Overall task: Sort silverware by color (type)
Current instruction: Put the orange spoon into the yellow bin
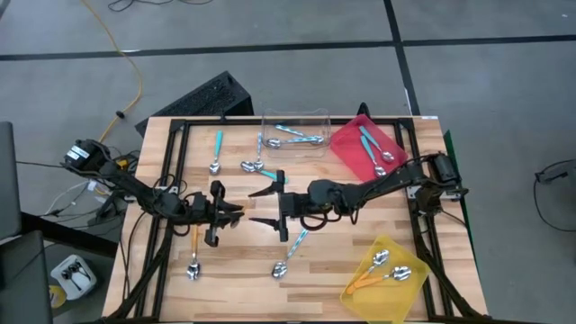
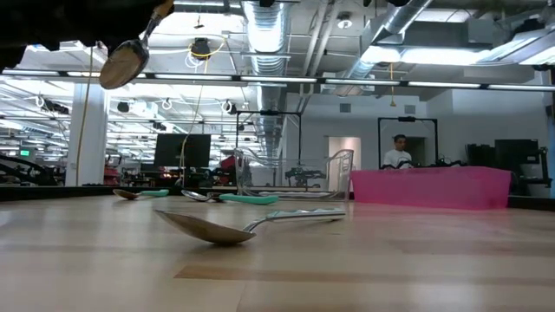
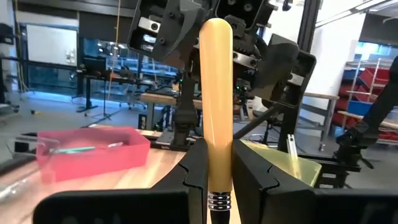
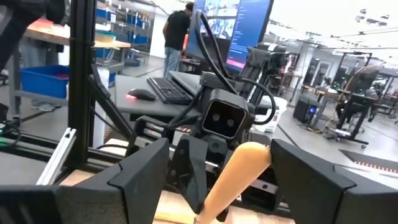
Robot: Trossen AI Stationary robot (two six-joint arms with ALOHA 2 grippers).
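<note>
My left gripper, left of the table's middle, is shut on a spoon with an orange handle. The spoon's shiny bowl hangs high above the table in the low view. My right gripper faces it from the right. It is open wide, with one finger on either side of the handle's free end, and touches nothing. Loose spoons lie on the wood: teal ones toward the far side, a light-blue one near the middle, and an orange one near the left gripper. My left gripper pinches the orange handle between its two fingers, close to the metal ring where the handle meets the neck. The fingers come about level from the table's left. The handle runs along them and out past their tips, slanting upward. The spoon is lifted clear, bowl end lower.
A clear tray at the far middle and a red tray at the far right hold teal and light-blue spoons. A yellow tray at the near right holds orange ones. Black frame rails run along the table's sides.
</note>
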